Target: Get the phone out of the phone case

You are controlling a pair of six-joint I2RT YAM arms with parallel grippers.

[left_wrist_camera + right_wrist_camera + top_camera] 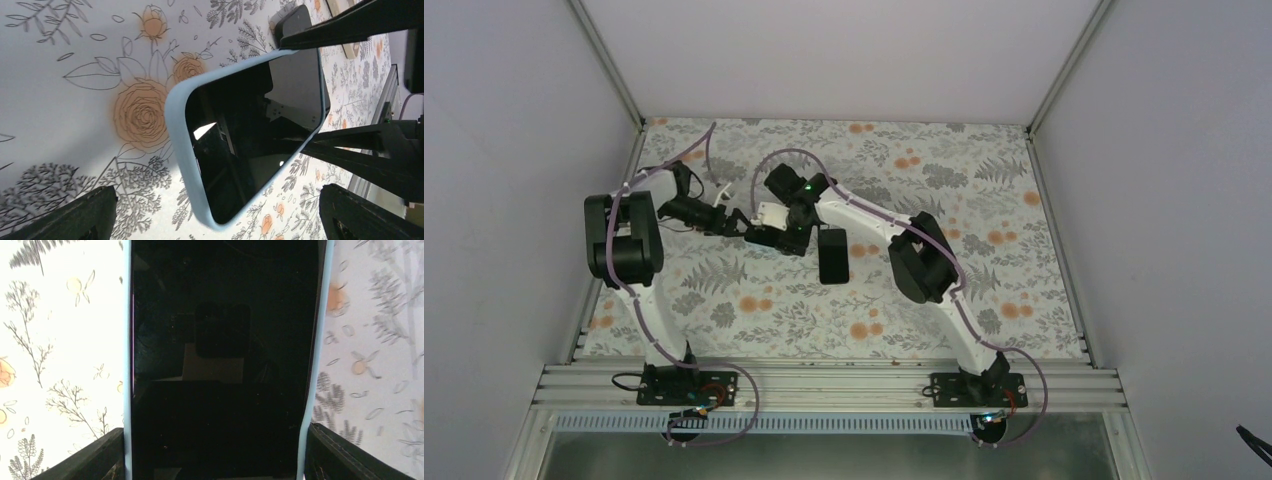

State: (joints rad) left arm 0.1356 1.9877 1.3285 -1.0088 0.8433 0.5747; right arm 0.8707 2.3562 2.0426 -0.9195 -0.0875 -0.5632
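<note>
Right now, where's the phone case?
Right wrist view: the light blue phone case, phone inside, sits centre frame between the fingers of the right gripper, floral table cover on both sides.

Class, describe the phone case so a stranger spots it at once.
Above the floral table, look left of centre. The case sits between the fingers of the right end effector: the only pale blue thing, a rim framing a dark phone screen.

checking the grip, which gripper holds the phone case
The right gripper: it presses on both long edges of the light blue phone case; the left gripper stands open, not touching it.
</note>
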